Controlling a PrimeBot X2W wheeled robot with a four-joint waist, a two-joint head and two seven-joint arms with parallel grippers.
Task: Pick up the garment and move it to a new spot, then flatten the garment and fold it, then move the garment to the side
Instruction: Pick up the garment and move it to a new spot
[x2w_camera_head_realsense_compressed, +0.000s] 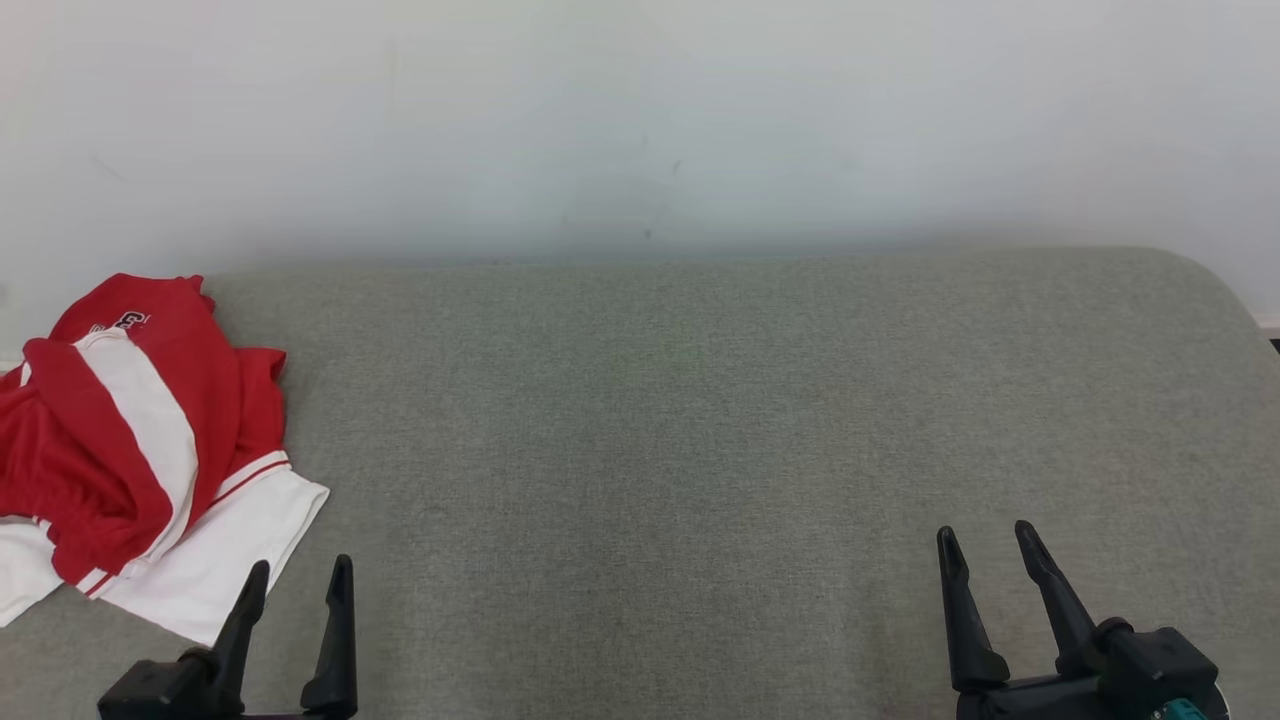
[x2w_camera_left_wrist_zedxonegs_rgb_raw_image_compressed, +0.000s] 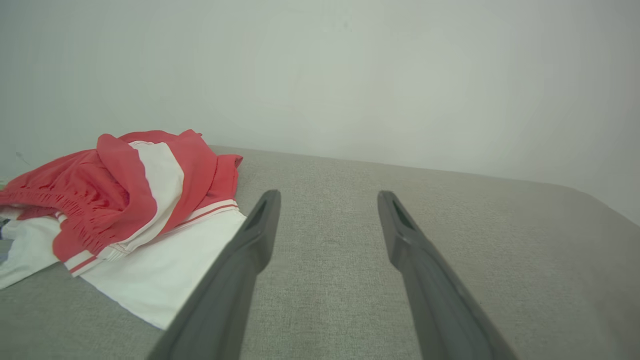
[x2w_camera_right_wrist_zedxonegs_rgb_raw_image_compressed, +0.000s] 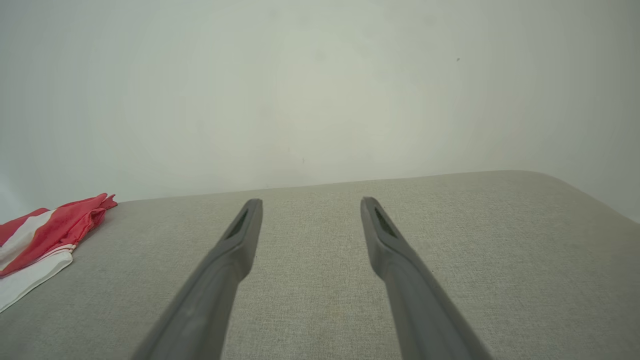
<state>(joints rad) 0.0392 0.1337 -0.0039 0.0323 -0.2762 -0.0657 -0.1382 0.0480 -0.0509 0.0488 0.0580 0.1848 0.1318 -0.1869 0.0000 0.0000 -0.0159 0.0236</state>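
Note:
A crumpled red and white garment (x2w_camera_head_realsense_compressed: 140, 440) lies in a heap at the left end of the grey fabric surface (x2w_camera_head_realsense_compressed: 700, 430). My left gripper (x2w_camera_head_realsense_compressed: 300, 567) stands open at the lower left, just to the right of the garment's white hem and not touching it. In the left wrist view the garment (x2w_camera_left_wrist_zedxonegs_rgb_raw_image_compressed: 135, 215) lies to the left of the open left gripper (x2w_camera_left_wrist_zedxonegs_rgb_raw_image_compressed: 328, 196). My right gripper (x2w_camera_head_realsense_compressed: 985, 533) is open at the lower right, far from the cloth. In the right wrist view the right gripper (x2w_camera_right_wrist_zedxonegs_rgb_raw_image_compressed: 310, 202) holds nothing, and the garment (x2w_camera_right_wrist_zedxonegs_rgb_raw_image_compressed: 40, 240) shows at the far left.
A pale wall (x2w_camera_head_realsense_compressed: 640, 120) rises right behind the surface. The surface's far right corner (x2w_camera_head_realsense_compressed: 1200, 280) is rounded. Bare grey fabric stretches between the two grippers.

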